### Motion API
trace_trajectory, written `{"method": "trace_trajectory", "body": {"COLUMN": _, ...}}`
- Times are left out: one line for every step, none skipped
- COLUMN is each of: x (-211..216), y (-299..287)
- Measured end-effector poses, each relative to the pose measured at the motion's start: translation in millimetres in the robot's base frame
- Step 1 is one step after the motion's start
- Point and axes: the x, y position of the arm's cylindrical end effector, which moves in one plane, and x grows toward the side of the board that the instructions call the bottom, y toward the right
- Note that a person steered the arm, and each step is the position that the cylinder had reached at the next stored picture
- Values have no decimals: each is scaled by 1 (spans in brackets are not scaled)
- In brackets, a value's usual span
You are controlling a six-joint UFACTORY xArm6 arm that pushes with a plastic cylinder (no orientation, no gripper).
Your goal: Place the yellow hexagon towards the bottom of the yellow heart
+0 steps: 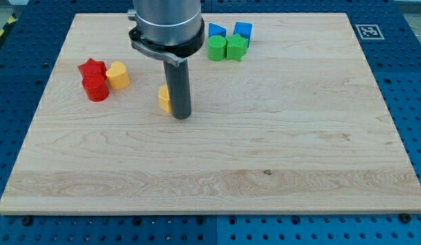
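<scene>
The yellow hexagon (164,99) lies left of the board's centre, partly hidden behind my rod. My tip (181,116) rests on the board, touching or nearly touching the hexagon's right side. The yellow heart (118,74) sits further to the view's left and a little higher, next to the red blocks. The hexagon is to the right of the heart and slightly lower.
A red star (92,68) and a red cylinder (96,88) stand just left of the heart. At the view's top, two green blocks (227,48) sit below two blue blocks (231,30). The wooden board (265,150) lies on a blue pegboard table.
</scene>
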Motion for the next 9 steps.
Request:
{"method": "trace_trajectory", "body": {"x": -13, "y": 0}}
{"method": "trace_trajectory", "body": {"x": -21, "y": 0}}
{"method": "trace_trajectory", "body": {"x": -22, "y": -9}}
{"method": "trace_trajectory", "body": {"x": -23, "y": -38}}
{"method": "trace_trajectory", "body": {"x": -23, "y": -71}}
{"method": "trace_trajectory", "body": {"x": -23, "y": -72}}
{"method": "trace_trajectory", "body": {"x": -23, "y": 6}}
{"method": "trace_trajectory", "body": {"x": -69, "y": 11}}
{"method": "trace_trajectory", "body": {"x": -75, "y": -21}}
